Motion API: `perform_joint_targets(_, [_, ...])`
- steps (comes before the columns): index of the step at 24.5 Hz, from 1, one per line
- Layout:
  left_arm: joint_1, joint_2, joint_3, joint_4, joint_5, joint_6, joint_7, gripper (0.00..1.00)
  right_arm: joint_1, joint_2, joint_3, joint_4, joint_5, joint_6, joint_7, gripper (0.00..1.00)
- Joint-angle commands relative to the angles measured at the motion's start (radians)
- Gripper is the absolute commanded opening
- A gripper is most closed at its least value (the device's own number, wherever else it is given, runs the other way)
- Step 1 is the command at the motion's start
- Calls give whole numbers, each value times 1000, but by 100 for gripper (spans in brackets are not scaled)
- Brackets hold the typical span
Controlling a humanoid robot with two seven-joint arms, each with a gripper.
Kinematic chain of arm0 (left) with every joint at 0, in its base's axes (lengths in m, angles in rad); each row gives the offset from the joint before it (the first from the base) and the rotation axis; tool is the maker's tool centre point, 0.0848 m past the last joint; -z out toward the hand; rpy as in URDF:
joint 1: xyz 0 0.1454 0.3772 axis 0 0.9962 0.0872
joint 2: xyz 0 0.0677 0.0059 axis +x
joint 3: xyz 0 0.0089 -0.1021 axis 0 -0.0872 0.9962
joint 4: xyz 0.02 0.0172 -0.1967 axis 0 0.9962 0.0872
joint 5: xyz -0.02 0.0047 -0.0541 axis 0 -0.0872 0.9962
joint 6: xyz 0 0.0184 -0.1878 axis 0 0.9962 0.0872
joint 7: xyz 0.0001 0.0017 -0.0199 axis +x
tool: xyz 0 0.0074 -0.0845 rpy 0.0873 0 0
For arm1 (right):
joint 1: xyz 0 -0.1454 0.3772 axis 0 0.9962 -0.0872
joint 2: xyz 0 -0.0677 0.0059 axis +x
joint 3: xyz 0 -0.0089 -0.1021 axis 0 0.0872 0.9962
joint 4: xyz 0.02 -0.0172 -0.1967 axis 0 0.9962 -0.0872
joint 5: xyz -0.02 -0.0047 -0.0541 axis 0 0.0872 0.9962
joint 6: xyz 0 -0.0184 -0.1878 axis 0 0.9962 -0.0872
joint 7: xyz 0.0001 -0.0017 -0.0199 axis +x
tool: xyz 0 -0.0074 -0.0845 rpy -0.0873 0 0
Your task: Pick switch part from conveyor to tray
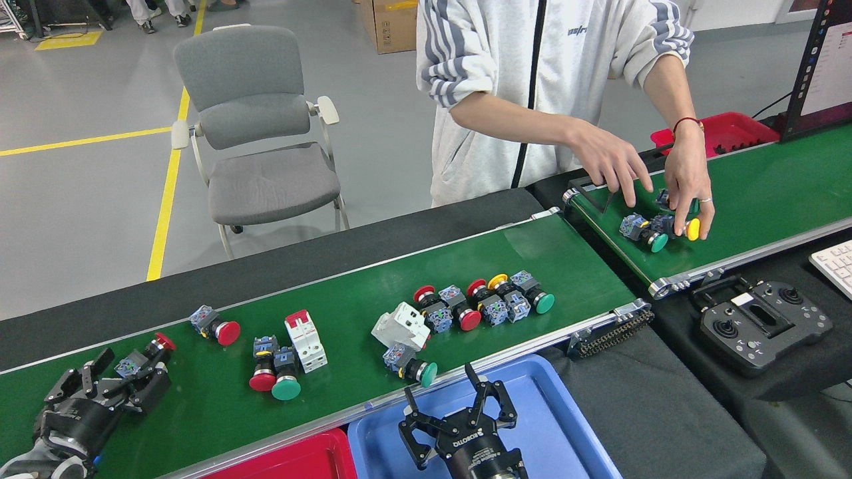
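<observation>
your two grippers are matte black, built from linked, jointed finger segments with visible pivot pins, each finger ending in a narrow flat tip. the right gripper (459, 412) carries white "robotiq" lettering across its palm block, plus a smaller line of white print too fine to read, and its base widens into a round black collar. the left gripper (110, 389) has the same black linkage fingers, with pale silver pins showing at the joints; behind it your wrist is a ribbed dark cylinder with a grey ring and a small blue spot on its underside.
</observation>
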Motion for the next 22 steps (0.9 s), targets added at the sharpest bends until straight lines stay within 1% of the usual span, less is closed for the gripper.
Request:
perform_joint_targets(1, [-7, 15, -2, -5, 1, -10, 12, 57, -21, 18, 10, -4, 3, -4, 7, 97])
perform_joint_targets(2, [2, 15, -11, -10, 1, -16, 16, 42, -21, 18, 11, -1, 3, -4, 18, 97])
perform_joint_targets(4, [17, 12, -31, -12, 2, -63, 22, 10, -22, 24, 11, 9, 5, -3, 32, 97])
perform_joint_targets(6, [19, 4, -26, -15, 7, -82, 24, 4, -27, 32, 10, 12, 3, -1, 32, 97])
perform_joint_targets(7, [25, 3, -23, -25, 8, -85, 25, 3, -27, 34, 10, 13, 3, 0, 32, 97])
perform_joint_targets(9, [54, 1, -22, -96, 16, -99, 32, 1, -29, 37, 8, 21, 3, 6, 33, 97])
perform_joint_targets(10, [85, 0, -22, -160, 28, -112, 32, 1, -29, 38, 7, 22, 3, 8, 33, 97])
perform_joint_targets(13, [240, 1, -23, -403, 77, -152, 16, 1, -49, 49, 0, 48, 0, 13, 33, 97])
perform_joint_targets(14, [318, 4, -23, -504, 94, -160, 13, 1, -58, 55, -9, 67, 0, 11, 33, 96])
perform_joint_targets(16, [461, 6, -28, -660, 120, -165, 9, 3, -79, 72, -13, 101, -1, 11, 33, 89])
perform_joint_targets(17, [525, 6, -28, -725, 126, -169, -1, 5, -90, 81, -15, 114, -3, 9, 33, 84])
perform_joint_targets(18, [593, 3, -28, -792, 130, -178, -10, 10, -99, 86, -13, 130, -3, 8, 35, 78])
perform_joint_targets(19, [648, 3, -29, -843, 130, -185, -16, 21, -102, 87, -13, 139, -1, 8, 38, 72])
perform_joint_targets(20, [689, -2, -31, -877, 120, -178, -31, 40, -104, 87, -12, 142, -1, 8, 51, 64])
perform_joint_targets(21, [705, -10, -31, -889, 120, -177, -51, 58, -104, 86, -10, 144, 0, 8, 61, 55])
perform_joint_targets(22, [714, -31, -31, -898, 120, -172, -65, 86, -107, 83, -9, 144, 2, 6, 71, 42])
